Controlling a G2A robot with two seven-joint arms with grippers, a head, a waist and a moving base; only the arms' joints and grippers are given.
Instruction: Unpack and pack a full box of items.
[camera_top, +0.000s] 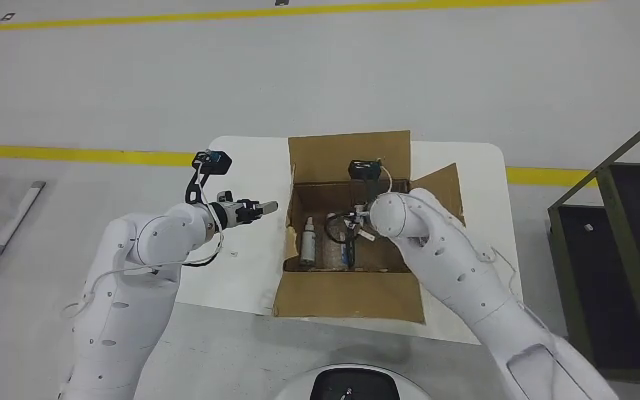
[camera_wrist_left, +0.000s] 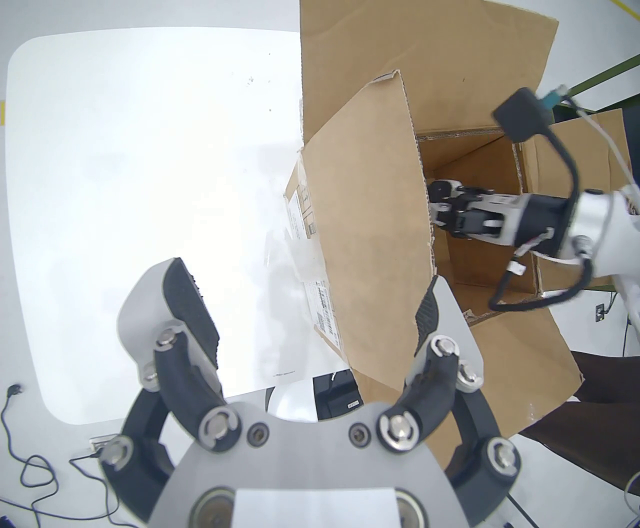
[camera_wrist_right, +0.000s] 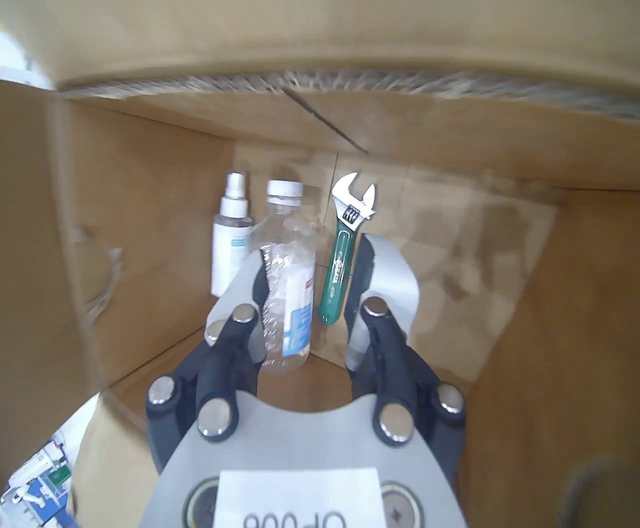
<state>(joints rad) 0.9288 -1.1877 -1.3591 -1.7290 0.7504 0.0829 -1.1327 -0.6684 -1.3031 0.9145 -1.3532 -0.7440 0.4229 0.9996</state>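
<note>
While I am watching the feeds from my remote station, the right gripper (camera_wrist_right: 315, 255) is hanging inside the brown cardboard box (camera_top: 345, 295), whose flaps are standing open on the white rounded table (camera_top: 250, 260). Its pincer is sitting partway apart, and two things are lying in the gap: a clear, crumpled plastic bottle with a white cap (camera_wrist_right: 290, 260) and the handle of a green-handled adjustable wrench with a silver head (camera_wrist_right: 345, 235). The bottle is running just beside one of the grey fingers (camera_wrist_right: 240, 295), though I cannot tell whether the pads are pressing on it. A white spray bottle (camera_wrist_right: 231, 240) is lying just beside the clear bottle, on the side away from the wrench, and all three are resting side by side on the box floor, in the half towards the robot's left, with the spray bottle nearest that wall.

The left gripper (camera_wrist_left: 305, 277) is hovering over bare tabletop just outside the box's left wall, with its pincer spread wide and nothing in it. From its wrist camera I am seeing the right gripper reaching down past the box's upright flap.
</note>
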